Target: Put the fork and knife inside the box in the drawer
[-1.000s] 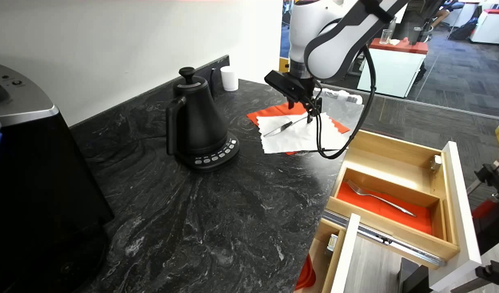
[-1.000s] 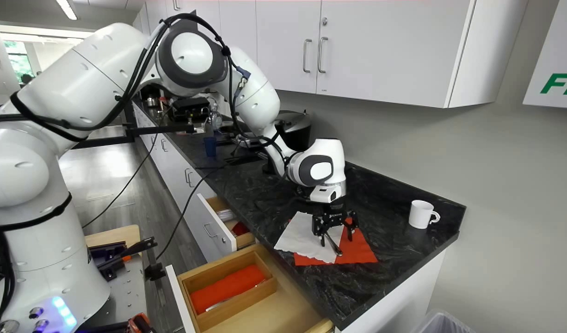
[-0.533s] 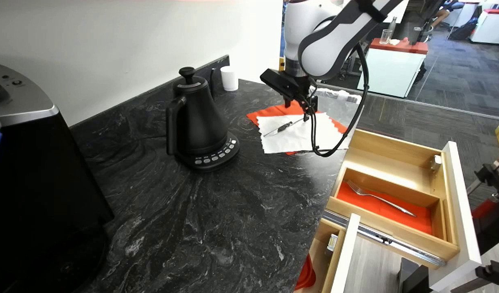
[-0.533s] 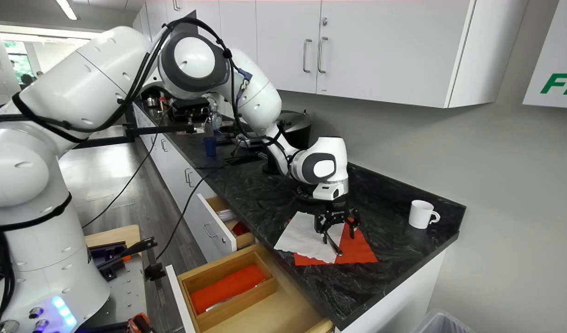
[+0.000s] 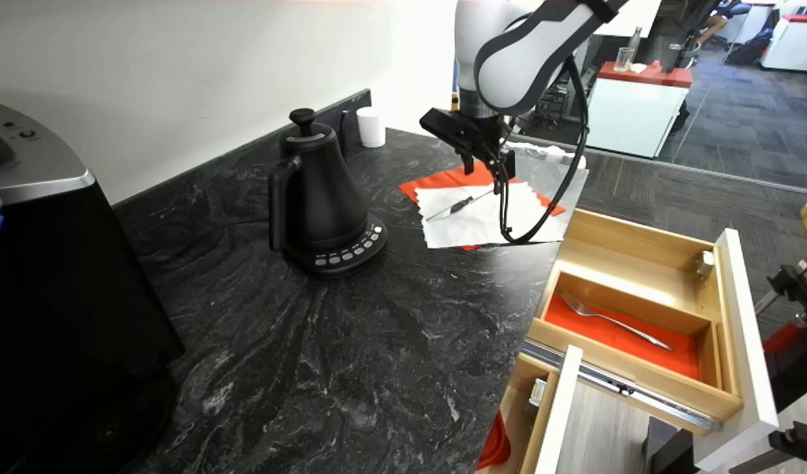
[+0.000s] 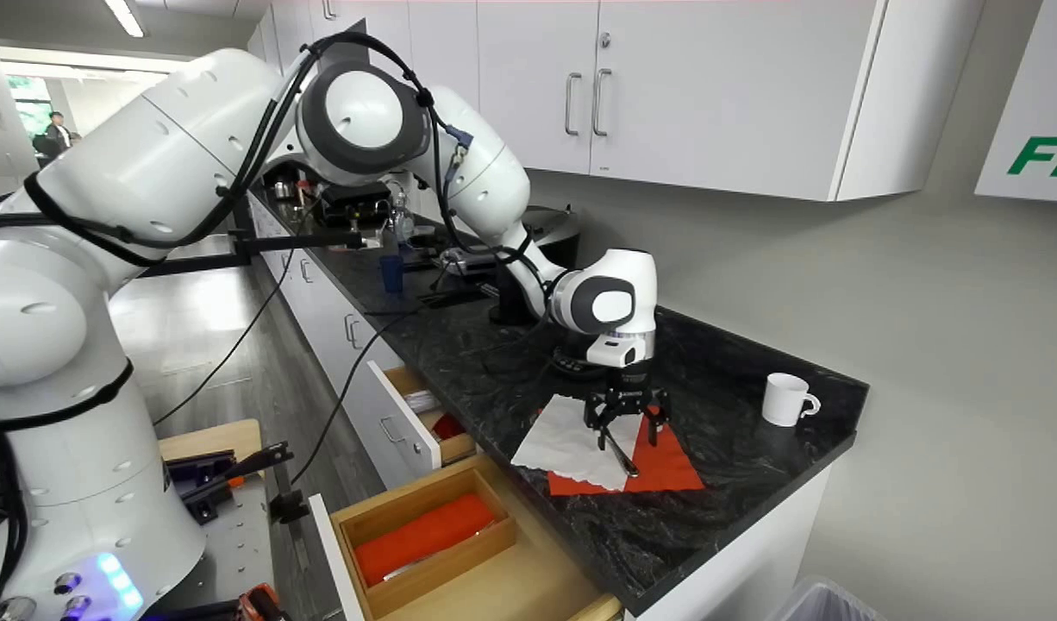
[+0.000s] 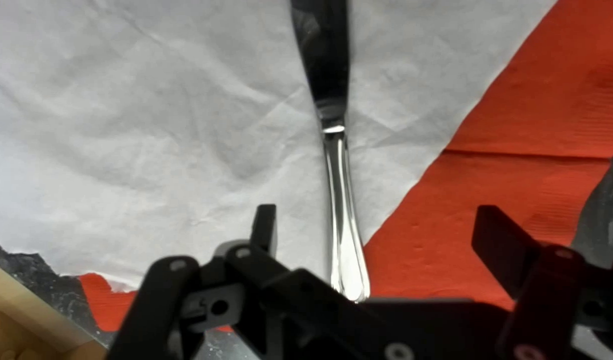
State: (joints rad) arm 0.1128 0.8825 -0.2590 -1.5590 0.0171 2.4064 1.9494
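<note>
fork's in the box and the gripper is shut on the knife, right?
The gripper isn't shut: the wrist view shows it open, its jaws well clear of the knife on both sides. The fork is in the box, as you say.

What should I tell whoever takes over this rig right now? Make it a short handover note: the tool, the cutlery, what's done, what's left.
Tool: open, holding nothing; in the wrist view its jaws stand either side of the knife handle.
That knife: not yet lifted, lying on the white sheet, handle end at the red-orange sheet.
Fork: lying in the box, inside the pulled-out drawer.
Done: fork in the box.
Left: the knife. Probably close on its handle, lift, and lay it in the box.
</note>
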